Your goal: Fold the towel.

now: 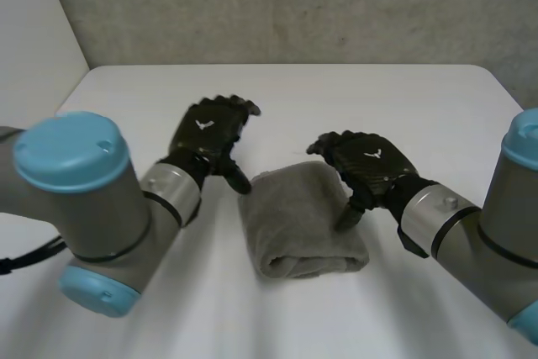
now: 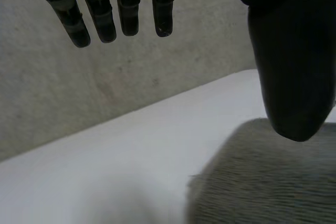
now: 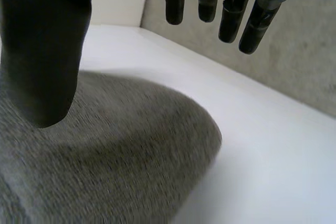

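**Towel folded, both hands released**

I'm watching the towel lying folded on the counter between my hands — left hand spread beside its far corner, right hand relaxed, thumb over its edge. I'm worrying that either thumb, dragging, could snag the cloth and pull the fold open.
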Tool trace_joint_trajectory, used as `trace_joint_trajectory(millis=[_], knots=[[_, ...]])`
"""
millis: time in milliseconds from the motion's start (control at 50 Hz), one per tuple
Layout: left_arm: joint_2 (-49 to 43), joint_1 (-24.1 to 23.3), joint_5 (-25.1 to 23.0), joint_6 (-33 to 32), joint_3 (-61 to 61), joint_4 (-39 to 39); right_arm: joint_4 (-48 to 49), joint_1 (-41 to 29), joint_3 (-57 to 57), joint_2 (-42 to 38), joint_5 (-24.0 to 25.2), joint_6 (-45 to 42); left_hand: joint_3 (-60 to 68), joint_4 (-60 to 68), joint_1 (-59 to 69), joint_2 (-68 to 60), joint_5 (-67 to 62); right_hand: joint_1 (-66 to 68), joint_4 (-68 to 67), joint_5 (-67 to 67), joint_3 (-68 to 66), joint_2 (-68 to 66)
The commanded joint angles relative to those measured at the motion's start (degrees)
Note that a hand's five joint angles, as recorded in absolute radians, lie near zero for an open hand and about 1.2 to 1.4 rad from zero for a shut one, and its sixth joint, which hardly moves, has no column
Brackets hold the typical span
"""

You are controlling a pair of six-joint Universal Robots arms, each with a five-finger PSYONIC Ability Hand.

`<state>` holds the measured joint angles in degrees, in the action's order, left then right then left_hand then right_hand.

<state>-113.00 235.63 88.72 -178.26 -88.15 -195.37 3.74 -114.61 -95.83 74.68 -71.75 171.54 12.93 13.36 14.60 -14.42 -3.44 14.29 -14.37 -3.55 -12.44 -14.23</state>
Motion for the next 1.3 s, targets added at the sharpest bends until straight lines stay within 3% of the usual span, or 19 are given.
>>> trace_joint_trajectory(millis=[20,260,440,540,680,780,920,1020,1120,1300], knots=[[-4.1,-3.4,1.7,4.0,0.8,2.5,-0.9,1.5,2.8,-7.3,-0.3,1.3,-2.9,-3.4,-3.5,3.4,2.4,-4.3,4.4,3.5,2.4,4.2],[-12.4,-4.4,2.0,4.2,0.6,4.2,-0.1,1.5,4.2,-14.9,-0.4,-0.2,-2.9,-3.4,-3.7,3.5,2.6,-4.3,4.4,3.5,2.4,4.2],[-13.1,-4.9,3.7,4.2,0.9,4.2,0.4,1.5,4.4,-16.9,-1.8,-4.3,-2.9,-3.4,-3.7,3.5,2.6,-4.3,4.4,3.5,2.4,4.2],[-11.9,-4.7,5.1,4.4,1.0,4.2,0.0,1.5,4.2,-14.6,-2.5,-4.6,-2.9,-3.4,-3.7,3.5,2.6,-4.3,4.4,3.5,2.4,4.2],[-3.8,-3.9,5.7,4.2,0.7,4.4,0.1,1.5,4.6,-3.4,-3.1,-3.5,-2.9,-3.4,-3.7,3.5,2.6,-4.3,4.4,3.5,2.4,4.2],[3.1,-2.1,6.4,3.6,1.7,6.4,-0.7,1.1,9.9,2.7,-10.1,0.5,-2.9,-3.4,-3.7,3.5,2.6,-4.3,4.4,3.5,2.4,4.2],[8.4,1.8,7.3,2.4,8.4,15.5,-0.4,1.8,12.8,7.7,-13.2,4.9,-2.9,-3.4,-3.9,3.7,2.7,-4.3,4.4,3.5,2.4,4.2],[9.5,5.0,7.7,2.2,12.4,21.3,-1.2,4.4,13.0,8.3,-13.9,7.2,-2.9,-3.4,-3.9,3.7,2.7,-4.3,4.4,3.5,2.4,4.2],[10.6,7.4,7.5,2.2,12.0,21.3,-3.0,4.8,12.2,7.9,-13.9,7.5,-2.9,-3.4,-3.9,3.7,2.7,-4.3,4.4,3.5,2.4,4.2],[10.7,7.6,7.4,2.2,11.2,21.3,-4.2,4.6,12.0,7.0,-13.9,6.9,-2.9,-3.4,-3.9,3.7,2.7,-4.3,4.4,3.5,2.4,4.2]])
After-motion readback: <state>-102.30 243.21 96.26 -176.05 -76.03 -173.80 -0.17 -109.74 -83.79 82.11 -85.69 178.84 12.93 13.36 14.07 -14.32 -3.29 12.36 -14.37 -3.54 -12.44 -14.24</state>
